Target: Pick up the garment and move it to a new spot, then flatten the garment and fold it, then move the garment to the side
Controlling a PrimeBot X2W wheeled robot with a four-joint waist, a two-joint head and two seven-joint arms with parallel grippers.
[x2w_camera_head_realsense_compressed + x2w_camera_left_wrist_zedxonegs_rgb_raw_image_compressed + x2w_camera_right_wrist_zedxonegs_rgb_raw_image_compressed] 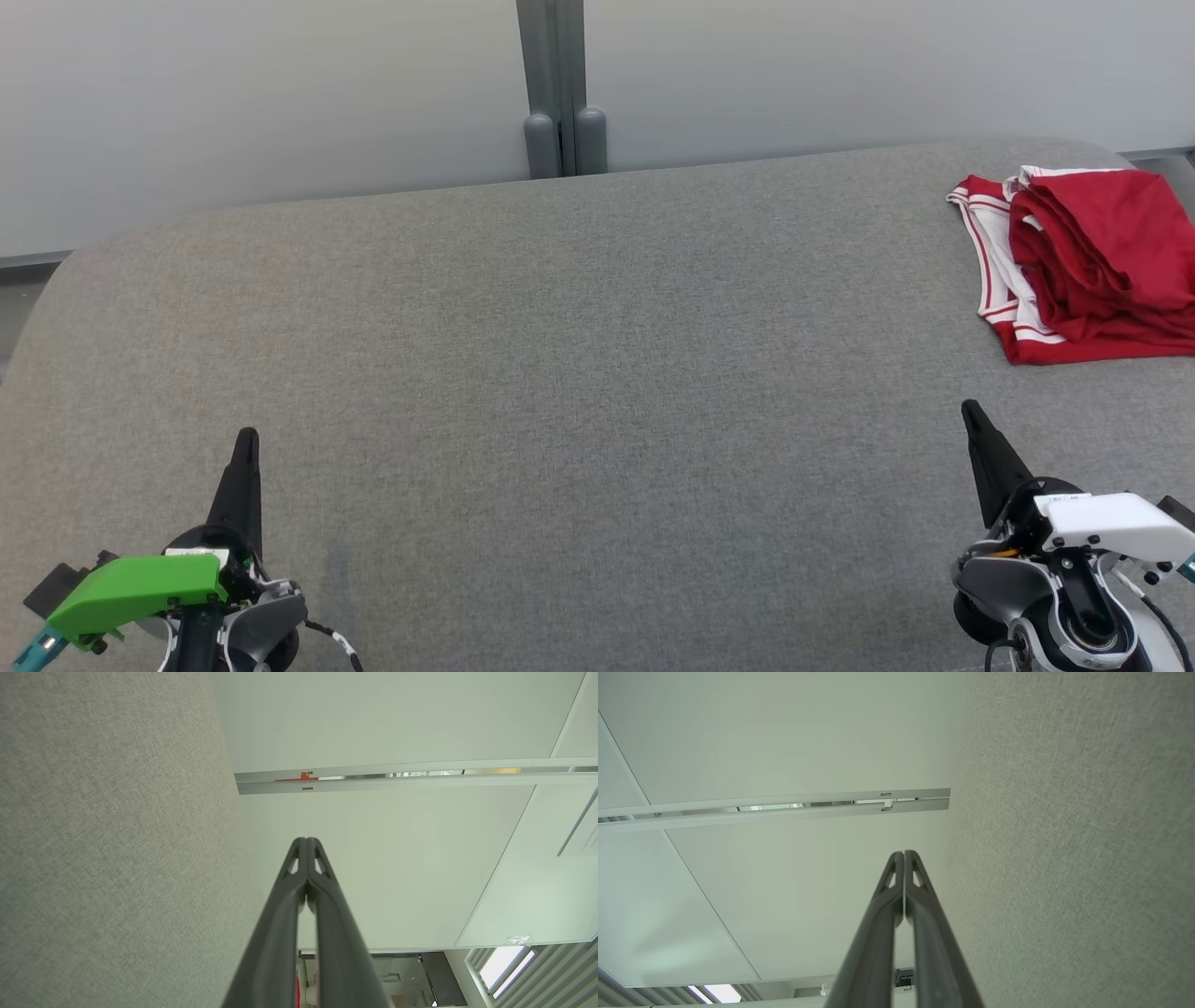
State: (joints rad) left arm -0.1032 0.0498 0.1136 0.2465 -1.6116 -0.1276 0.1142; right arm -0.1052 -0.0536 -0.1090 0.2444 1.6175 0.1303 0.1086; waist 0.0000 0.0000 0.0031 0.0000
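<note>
A red garment (1088,261) with white stripes along its edges lies in a folded heap at the far right of the grey fabric surface (579,392), running off the head view's right edge. My left gripper (246,437) stands at the lower left, shut and empty, far from the garment. At the lower right, my right gripper (969,407) is shut and empty too, its tip a short way in front of the garment's near edge. In the left wrist view the left gripper (306,839) has its tips pressed together. The right wrist view shows the right gripper (904,852) closed the same way.
Pale wall panels (280,93) rise behind the surface, joined by a grey post (563,93) at the middle back. The surface's rounded left corner (56,271) borders a strip of floor. Both wrist views show the grey fabric beside white partition walls (397,728).
</note>
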